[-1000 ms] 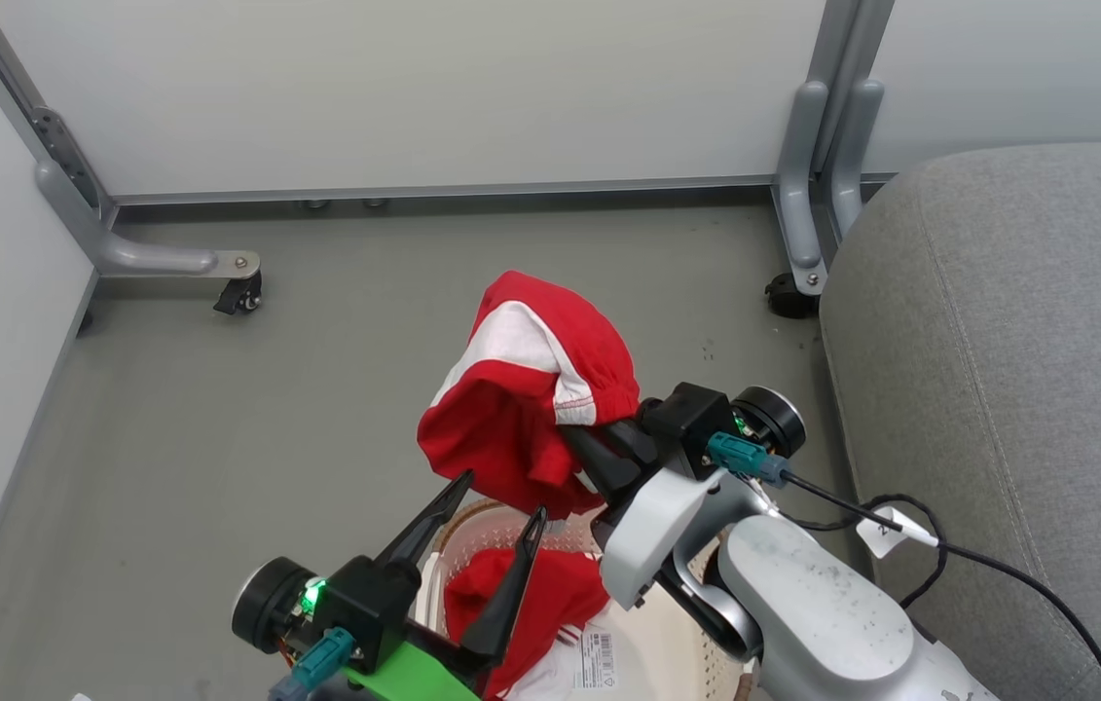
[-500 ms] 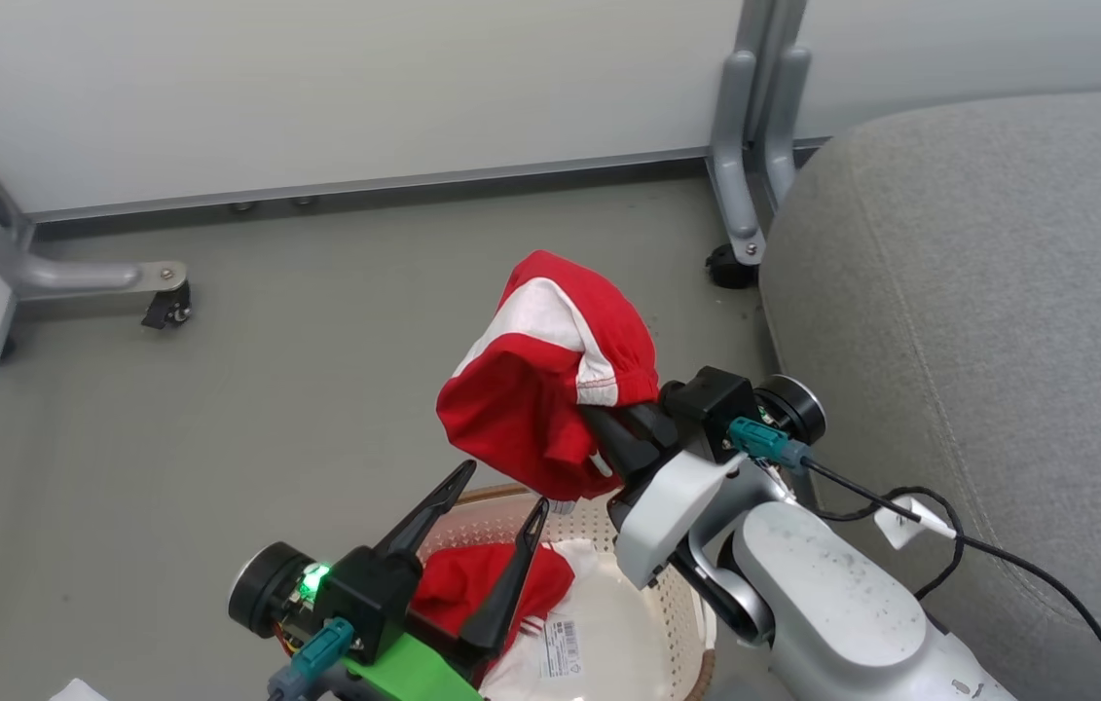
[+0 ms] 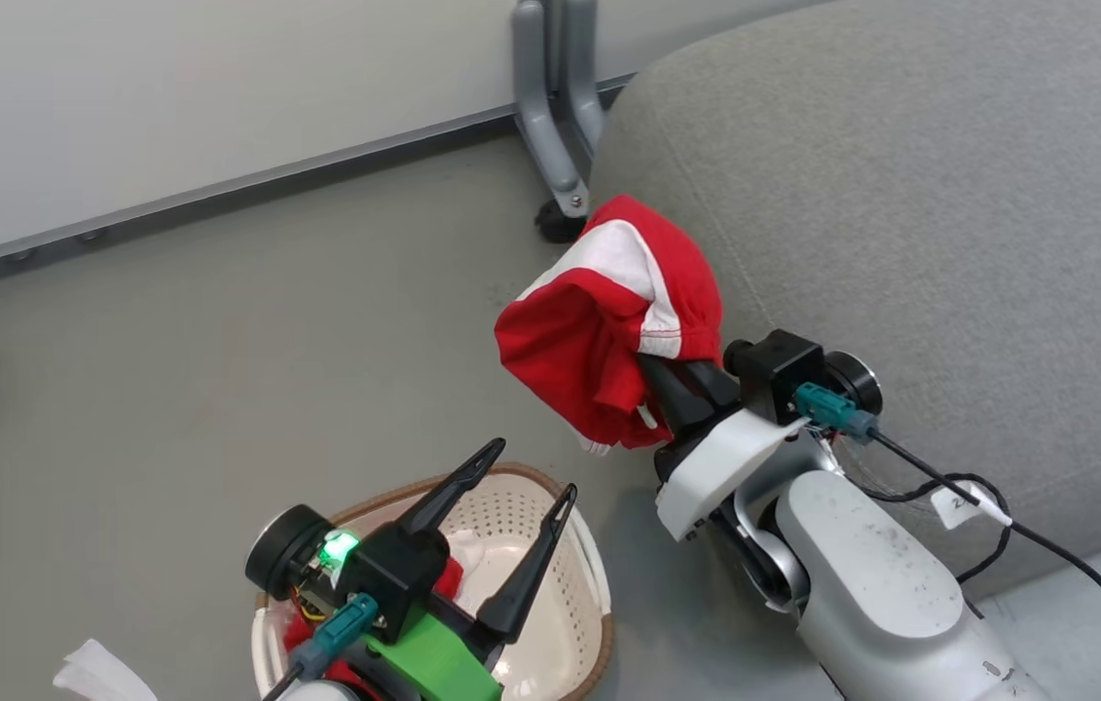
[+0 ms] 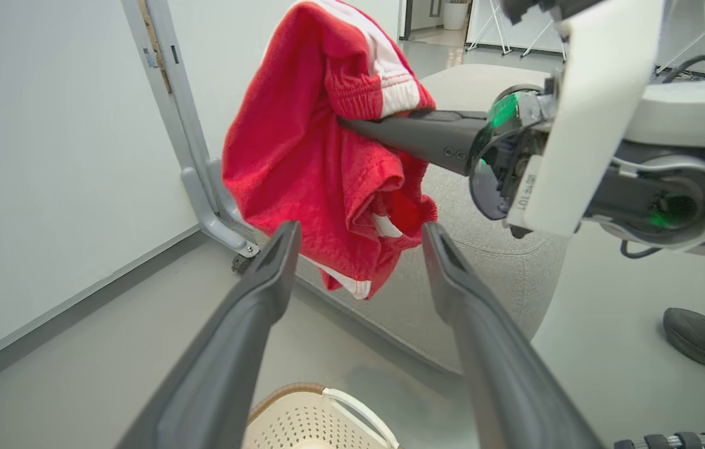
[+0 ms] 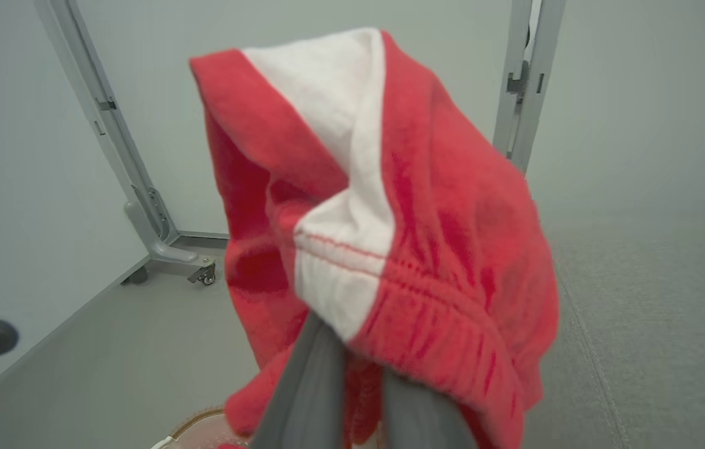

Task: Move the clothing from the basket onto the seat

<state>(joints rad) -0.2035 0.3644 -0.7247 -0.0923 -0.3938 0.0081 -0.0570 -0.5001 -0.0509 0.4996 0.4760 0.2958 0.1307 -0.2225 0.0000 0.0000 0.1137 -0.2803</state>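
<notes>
One red shorts, white panel, gathered waist, bunched in right pincer.

The seat offers a broad open top, while a grey frame post stands just beside its corner.

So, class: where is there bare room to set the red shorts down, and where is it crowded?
Free: the grey top of the seat, beyond its rounded edge beside the shorts; also the floor between wall rail and basket. Crowded: the basket, under the open left gripper, and the seat's near edge by the cable.
</notes>
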